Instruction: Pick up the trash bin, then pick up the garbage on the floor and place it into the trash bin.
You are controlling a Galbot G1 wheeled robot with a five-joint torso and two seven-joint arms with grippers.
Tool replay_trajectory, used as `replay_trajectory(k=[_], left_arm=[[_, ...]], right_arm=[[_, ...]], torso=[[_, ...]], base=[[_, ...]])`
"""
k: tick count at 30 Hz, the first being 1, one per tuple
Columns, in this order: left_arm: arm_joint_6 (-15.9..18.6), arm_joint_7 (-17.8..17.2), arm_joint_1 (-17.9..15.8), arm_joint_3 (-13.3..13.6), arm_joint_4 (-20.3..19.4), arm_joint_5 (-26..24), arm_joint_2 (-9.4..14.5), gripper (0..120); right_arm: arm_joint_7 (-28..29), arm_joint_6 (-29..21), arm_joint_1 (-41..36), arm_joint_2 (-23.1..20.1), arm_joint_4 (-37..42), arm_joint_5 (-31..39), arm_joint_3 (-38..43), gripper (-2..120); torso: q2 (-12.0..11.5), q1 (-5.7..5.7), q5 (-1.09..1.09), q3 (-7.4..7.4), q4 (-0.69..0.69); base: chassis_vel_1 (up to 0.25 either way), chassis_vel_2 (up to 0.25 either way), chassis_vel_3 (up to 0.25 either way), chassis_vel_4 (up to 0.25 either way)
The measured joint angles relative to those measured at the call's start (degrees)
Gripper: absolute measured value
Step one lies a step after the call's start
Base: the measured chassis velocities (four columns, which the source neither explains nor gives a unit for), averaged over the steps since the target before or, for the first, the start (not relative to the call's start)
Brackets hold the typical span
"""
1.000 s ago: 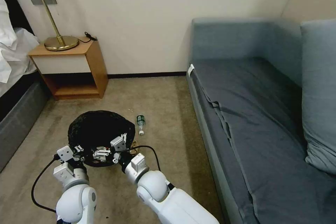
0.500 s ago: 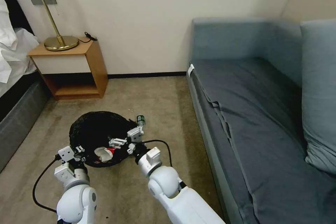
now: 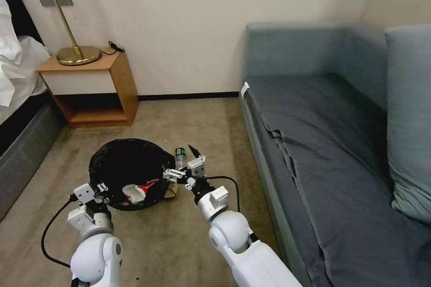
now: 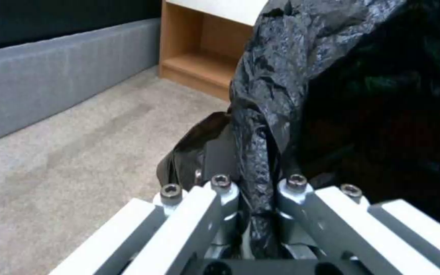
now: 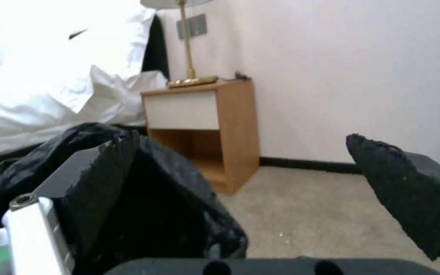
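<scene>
Bin (image 3: 117, 161): on the carpet before the nightstand (image 3: 92, 87), black liner spread over its rim.
Left gripper (image 3: 96, 190): at the bin's near rim, pressed shut on the liner's edge; the left wrist view shows the plastic pinched between its fingers (image 4: 220, 191).
Right gripper (image 3: 182, 174): a second ago over the bin's mouth, now swung out past the bin's right rim, jaws spread and empty.
Packet (image 3: 139, 189): red-and-white, lying inside the bin near its front.
Bottle (image 3: 180, 157): on the carpet just right of the bin, beside the right gripper.
Meaning: the packet looks delivered; the bottle is probably the next piece.
</scene>
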Motion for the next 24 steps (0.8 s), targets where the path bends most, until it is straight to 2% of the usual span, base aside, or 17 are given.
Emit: replay_trajectory(k=[11,24], left_arm=[[0.55,0.06,-0.26,1.16,-0.48,0.48,0.00,3],[0.66,0.06,-0.08,2.49,-0.87,1.76,0.00,3]], right_arm=[[-1.58,2.51,-3.14,-0.65,2.49,-1.49,5.41,100],[-2.59,3.84,-5.52,-0.24,3.72,-2.37,7.74,100]], torso=[[0.00,0.00,-0.01,0.00,0.00],[0.00,0.00,-0.01,0.00,0.00]], base=[[0.000,0.000,0.000,0.000],[0.000,0.000,0.000,0.000]])
